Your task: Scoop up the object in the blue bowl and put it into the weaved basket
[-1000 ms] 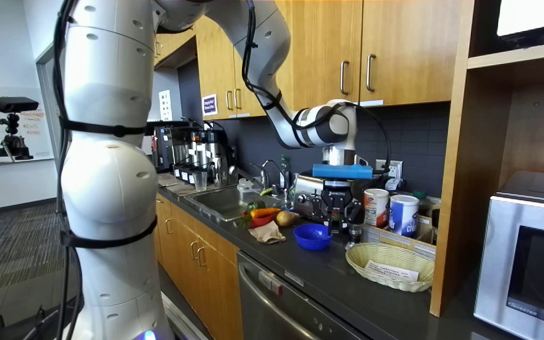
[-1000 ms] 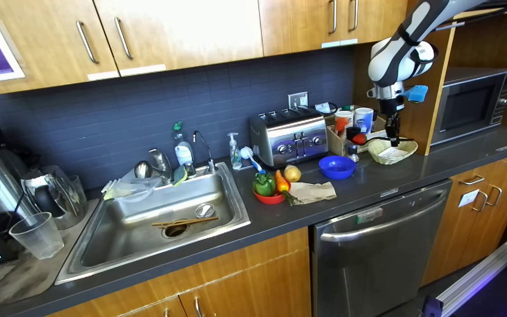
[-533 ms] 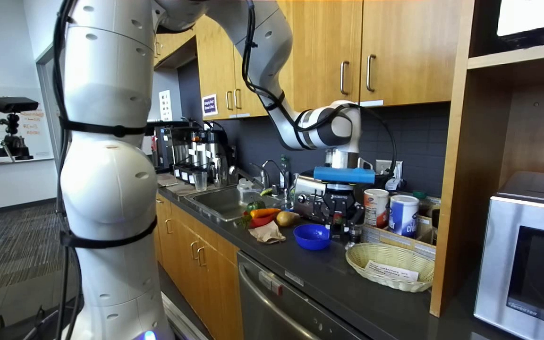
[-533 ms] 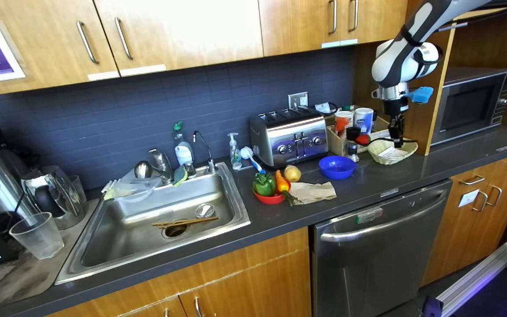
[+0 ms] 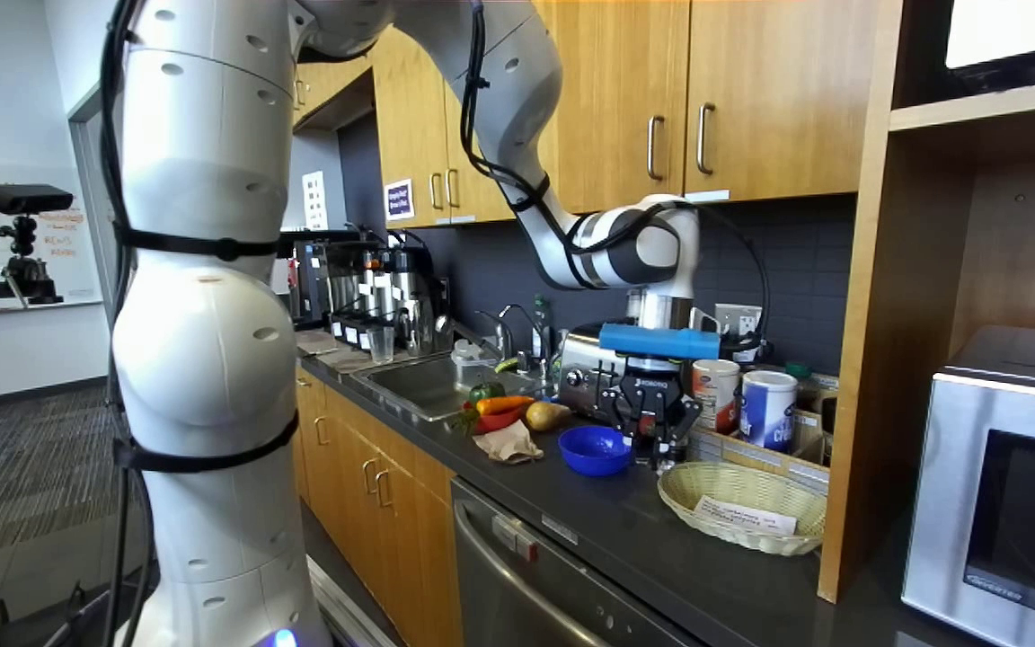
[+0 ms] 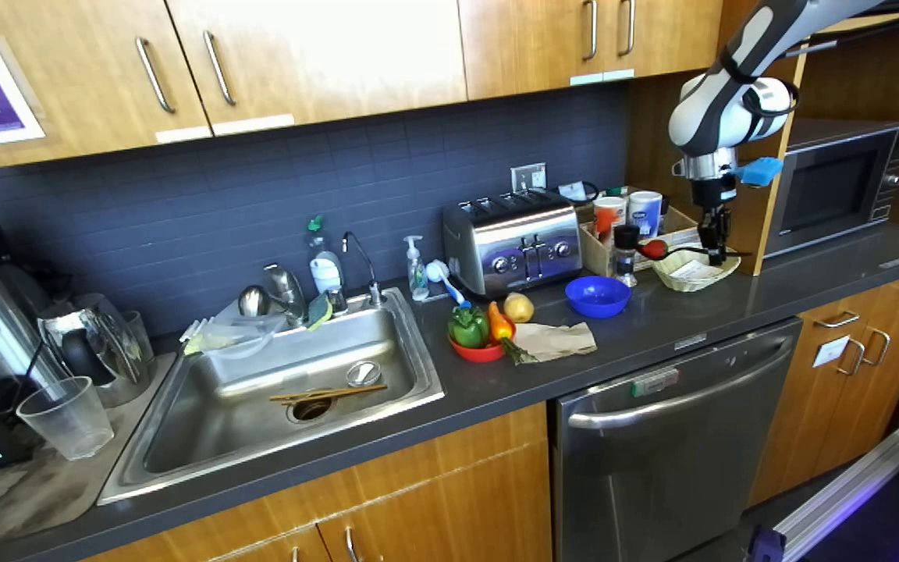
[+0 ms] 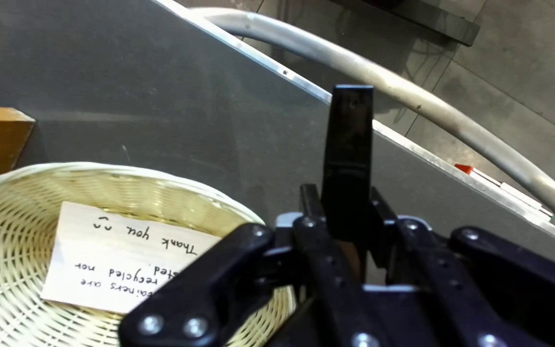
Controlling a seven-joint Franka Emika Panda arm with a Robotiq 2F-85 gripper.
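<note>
My gripper (image 6: 716, 256) is shut on the handle of a black spoon (image 6: 688, 250). It also shows in the wrist view (image 7: 346, 207), where the dark handle (image 7: 350, 130) stands between the fingers. The red object (image 6: 654, 249) rests in the spoon's head, left of the gripper in an exterior view. The blue bowl (image 6: 598, 297) sits on the counter, also in an exterior view (image 5: 591, 452); I see nothing in it. The weaved basket (image 6: 687, 286) holds a paper note (image 7: 123, 260). In the wrist view the basket (image 7: 7, 255) lies left of and below the gripper.
A pepper grinder (image 6: 623, 254) stands close to the spoon's head. A box of canisters (image 5: 733, 463) and the toaster (image 6: 524, 254) stand behind. A wooden panel (image 5: 859, 404) borders the basket. A red bowl (image 6: 481, 353) of vegetables sits beside a brown napkin (image 6: 552, 343).
My gripper has moved right in both exterior views, carrying the spoon and red object with it. The bowl and basket have not moved.
</note>
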